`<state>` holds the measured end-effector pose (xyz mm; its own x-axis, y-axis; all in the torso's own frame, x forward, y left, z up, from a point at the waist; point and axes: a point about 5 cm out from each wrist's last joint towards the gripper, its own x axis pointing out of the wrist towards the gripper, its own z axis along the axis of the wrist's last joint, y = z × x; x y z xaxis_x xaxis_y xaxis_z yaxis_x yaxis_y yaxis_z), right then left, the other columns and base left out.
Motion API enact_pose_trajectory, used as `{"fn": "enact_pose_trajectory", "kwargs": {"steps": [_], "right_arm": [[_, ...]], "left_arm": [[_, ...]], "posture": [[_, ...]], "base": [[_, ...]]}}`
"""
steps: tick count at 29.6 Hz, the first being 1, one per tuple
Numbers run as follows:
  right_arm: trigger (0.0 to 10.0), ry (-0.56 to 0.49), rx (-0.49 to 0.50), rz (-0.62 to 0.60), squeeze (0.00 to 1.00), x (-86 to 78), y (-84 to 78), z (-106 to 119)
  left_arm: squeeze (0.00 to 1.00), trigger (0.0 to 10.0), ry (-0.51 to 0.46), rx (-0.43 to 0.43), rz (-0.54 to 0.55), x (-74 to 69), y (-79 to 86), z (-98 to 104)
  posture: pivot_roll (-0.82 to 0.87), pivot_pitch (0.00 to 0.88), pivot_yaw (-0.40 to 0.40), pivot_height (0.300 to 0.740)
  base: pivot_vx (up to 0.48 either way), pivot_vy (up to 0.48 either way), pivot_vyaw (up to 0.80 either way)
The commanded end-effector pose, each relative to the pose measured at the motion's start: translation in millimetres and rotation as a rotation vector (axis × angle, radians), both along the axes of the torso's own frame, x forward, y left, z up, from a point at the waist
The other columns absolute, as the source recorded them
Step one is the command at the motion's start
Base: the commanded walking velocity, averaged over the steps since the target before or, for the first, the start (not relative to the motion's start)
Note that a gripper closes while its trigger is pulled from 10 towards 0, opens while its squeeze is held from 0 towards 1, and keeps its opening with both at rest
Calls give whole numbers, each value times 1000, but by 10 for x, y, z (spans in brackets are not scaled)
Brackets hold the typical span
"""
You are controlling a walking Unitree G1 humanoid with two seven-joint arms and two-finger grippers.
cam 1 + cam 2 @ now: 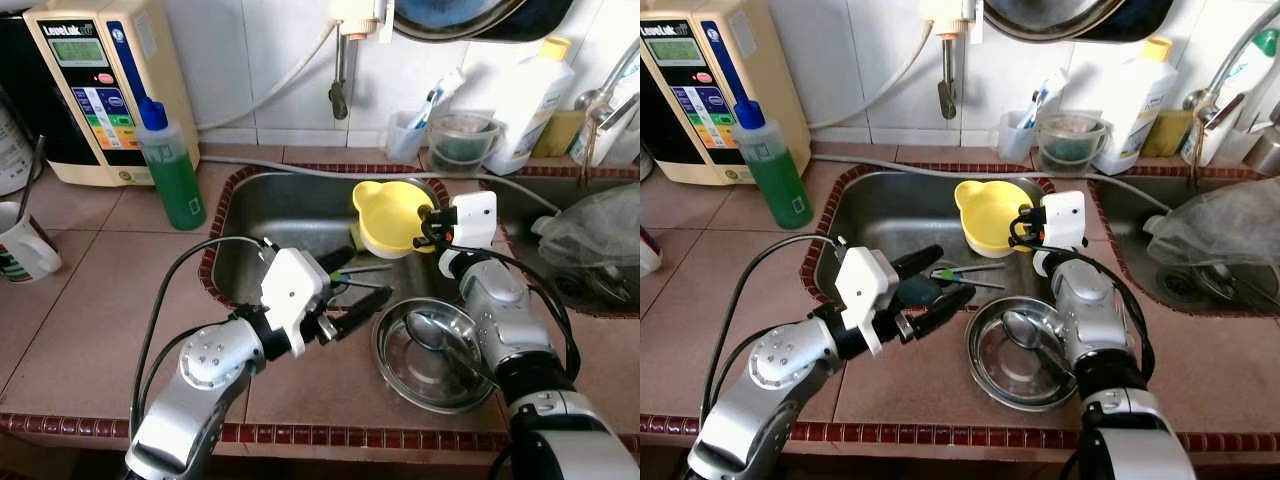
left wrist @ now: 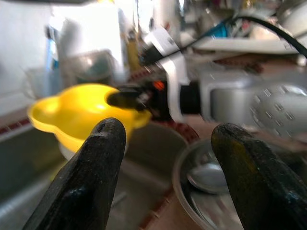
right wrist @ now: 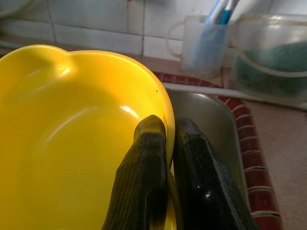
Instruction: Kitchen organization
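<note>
A yellow plastic bowl (image 1: 385, 210) with small ear handles hangs tilted over the right part of the steel sink (image 1: 280, 212). My right gripper (image 1: 426, 228) is shut on its rim, one finger inside the bowl (image 3: 72, 143) and one outside. My left gripper (image 1: 358, 283) is open over the sink's front edge, pointing toward the yellow bowl (image 2: 72, 115), with nothing between its fingers. A steel bowl (image 1: 388, 358) holding a spoon (image 1: 430, 330) rests on the counter just under my right forearm.
A green soap bottle (image 1: 170, 170) and a water machine (image 1: 90, 80) stand at the back left, a mug (image 1: 20, 240) farther left. Thin utensils (image 1: 368, 270) lie in the sink. Cups and a white bottle (image 1: 530, 95) line the back. A plastic bag (image 1: 600, 225) lies in the right basin.
</note>
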<state>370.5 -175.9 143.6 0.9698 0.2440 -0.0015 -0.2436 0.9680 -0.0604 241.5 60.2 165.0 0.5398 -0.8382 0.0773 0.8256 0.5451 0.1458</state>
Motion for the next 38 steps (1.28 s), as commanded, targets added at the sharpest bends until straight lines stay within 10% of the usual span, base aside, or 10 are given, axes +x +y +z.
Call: {"fn": "enact_pose_trajectory", "kwargs": {"steps": [1,27,28,30,31,38], "right_arm": [[10000,-4,-6,16,0,40,-11,67],[10000,87,73,147,0,71,39,30],[10000,88,76,151,365,73,40,32],[10000,88,77,152,365,74,40,34],[10000,87,79,156,1000,74,38,40],[10000,74,94,187,1000,78,48,77]], "left_arm": [[0,10000,-7,13,-10,-43,-19,8],[0,10000,14,-3,-6,-83,-65,54],[0,10000,13,-4,-5,-78,-67,58],[0,10000,13,-4,-5,-76,-68,59],[0,10000,12,-4,-5,-76,-70,62],[0,10000,7,-7,-4,-65,-75,70]], "posture": [[-69,162,21,740],[-63,184,20,740],[-65,182,20,740],[-65,180,19,740],[-65,180,20,740],[-63,173,17,740]], "base": [[0,0,0],[0,0,0],[0,0,0],[0,0,0],[0,0,0],[0,0,0]]}}
